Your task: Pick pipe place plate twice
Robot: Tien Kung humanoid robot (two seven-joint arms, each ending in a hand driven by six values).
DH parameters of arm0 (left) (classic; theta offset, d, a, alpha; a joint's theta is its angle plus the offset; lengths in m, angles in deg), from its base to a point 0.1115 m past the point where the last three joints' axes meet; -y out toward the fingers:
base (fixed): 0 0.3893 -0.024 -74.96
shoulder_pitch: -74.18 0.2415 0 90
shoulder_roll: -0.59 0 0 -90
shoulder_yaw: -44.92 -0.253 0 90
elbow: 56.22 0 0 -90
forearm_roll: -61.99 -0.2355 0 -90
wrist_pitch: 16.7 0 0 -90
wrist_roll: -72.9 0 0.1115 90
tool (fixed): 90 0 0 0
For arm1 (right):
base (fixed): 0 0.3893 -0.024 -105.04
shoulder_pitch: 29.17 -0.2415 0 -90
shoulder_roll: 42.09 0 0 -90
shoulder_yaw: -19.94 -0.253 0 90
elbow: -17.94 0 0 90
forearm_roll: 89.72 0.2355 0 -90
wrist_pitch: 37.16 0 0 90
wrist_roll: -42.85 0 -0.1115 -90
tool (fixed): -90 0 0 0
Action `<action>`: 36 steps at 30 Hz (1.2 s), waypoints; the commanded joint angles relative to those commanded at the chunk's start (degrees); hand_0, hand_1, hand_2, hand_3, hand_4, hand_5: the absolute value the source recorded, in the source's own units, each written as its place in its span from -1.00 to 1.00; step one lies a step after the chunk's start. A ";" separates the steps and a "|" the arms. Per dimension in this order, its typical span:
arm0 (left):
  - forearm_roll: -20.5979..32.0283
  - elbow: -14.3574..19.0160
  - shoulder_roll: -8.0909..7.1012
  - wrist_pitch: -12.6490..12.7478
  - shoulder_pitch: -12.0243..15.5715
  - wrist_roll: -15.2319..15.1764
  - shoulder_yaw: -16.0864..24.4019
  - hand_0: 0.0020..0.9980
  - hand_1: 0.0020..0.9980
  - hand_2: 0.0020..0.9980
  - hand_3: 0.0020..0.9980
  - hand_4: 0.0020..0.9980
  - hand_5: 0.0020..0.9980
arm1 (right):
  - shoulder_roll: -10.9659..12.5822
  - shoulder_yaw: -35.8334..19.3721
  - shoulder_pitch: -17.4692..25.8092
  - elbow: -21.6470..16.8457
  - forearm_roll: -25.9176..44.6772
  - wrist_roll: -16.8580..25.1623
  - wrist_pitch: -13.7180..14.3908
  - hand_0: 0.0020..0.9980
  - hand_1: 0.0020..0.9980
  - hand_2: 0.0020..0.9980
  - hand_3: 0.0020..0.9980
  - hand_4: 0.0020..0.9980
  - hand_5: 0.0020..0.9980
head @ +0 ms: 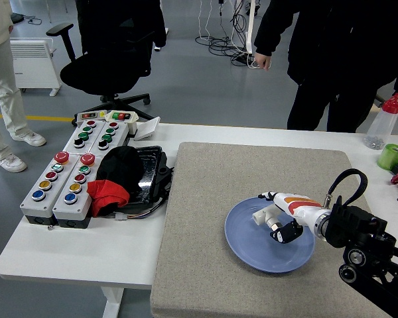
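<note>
A blue plate (252, 248) lies on the grey mat (205, 199) at the table's right half. My right hand (276, 218) reaches in from the right and is over the plate's middle. Its fingers are curled around a white pipe fitting (263, 216), held low over the plate; I cannot tell whether the fitting touches the plate. The left arm is out of view.
Two grey button boxes (69, 175) and a black and red bundle (119, 179) sit at the left. A green cup (390, 156) and a red-capped bottle (379, 124) stand at the far right. A person in black (331, 53) stands behind the table.
</note>
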 joint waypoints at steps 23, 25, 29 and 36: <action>0.41 -0.06 -0.10 0.06 -0.42 -0.09 -0.21 0.35 0.34 0.37 0.24 0.00 1.00 | 11.21 -9.40 -0.14 4.68 8.50 -1.32 -4.67 1.00 0.92 1.00 1.00 0.69 -0.27; 0.40 -0.05 -0.08 0.07 -0.41 -0.06 -0.18 0.35 0.34 0.37 0.24 0.00 1.00 | 11.49 -8.42 0.19 5.71 9.28 -1.67 -5.04 1.00 0.92 1.00 1.00 0.69 -0.27; 0.35 -0.07 -0.02 0.10 -0.43 -0.08 -0.07 0.35 0.34 0.37 0.24 0.00 1.00 | 11.79 -7.34 0.97 7.19 11.19 -1.37 -5.25 1.00 0.92 1.00 1.00 0.69 -0.27; 0.23 -0.16 0.03 0.14 -0.54 -0.21 0.00 0.35 0.34 0.37 0.25 0.00 1.00 | 11.37 -5.06 0.82 9.99 11.77 -1.52 -5.38 0.97 0.88 1.00 1.00 0.69 -0.27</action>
